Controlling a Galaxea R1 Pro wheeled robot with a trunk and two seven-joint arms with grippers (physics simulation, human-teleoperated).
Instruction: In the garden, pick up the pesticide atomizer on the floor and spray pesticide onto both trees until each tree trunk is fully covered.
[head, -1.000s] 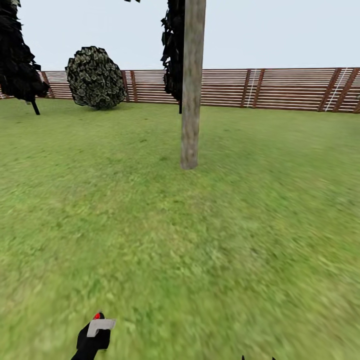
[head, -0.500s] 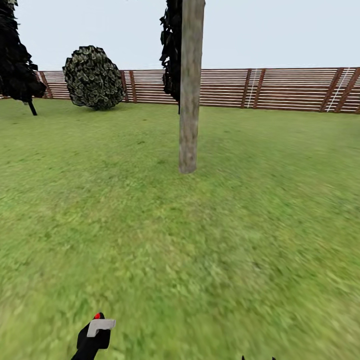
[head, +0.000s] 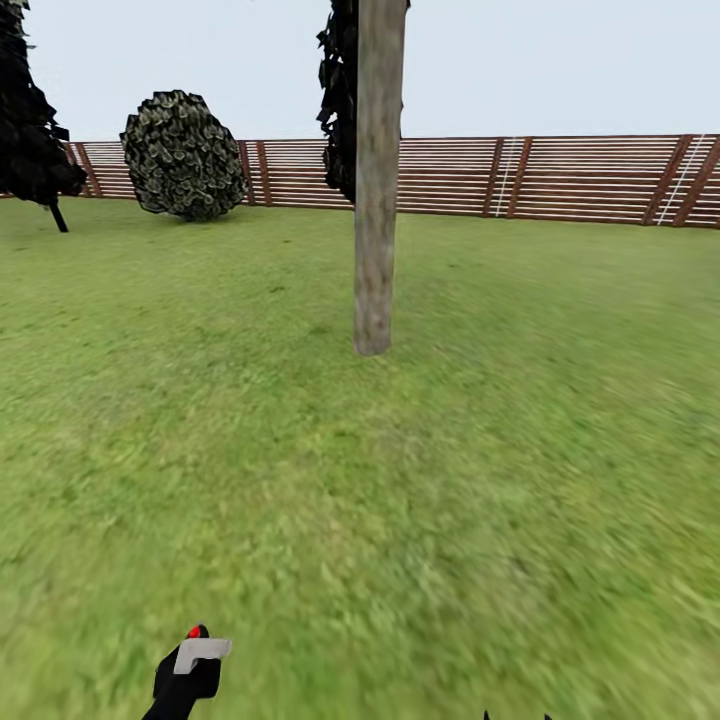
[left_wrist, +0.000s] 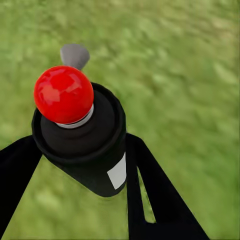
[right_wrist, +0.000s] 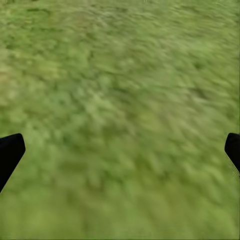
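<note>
Tree trunk (head: 376, 180) cut off at top; right claw (right_wrist: 120, 150) mostly off-frame.

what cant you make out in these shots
- Tree trunk, head view: its top and crown are cut off by the upper edge.
- Pesticide atomizer, left wrist view: the lower body is hidden between the left gripper jaws; in the head view it is too small, showing just a red tip.
- Right gripper, right wrist view: two dark jaw tips at the frame sides, wide apart; the rest is cut off.
- Lawn: blurred.

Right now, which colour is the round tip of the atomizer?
Bright glossy red, on the pesticide atomizer; clearest in the left wrist view.
</note>
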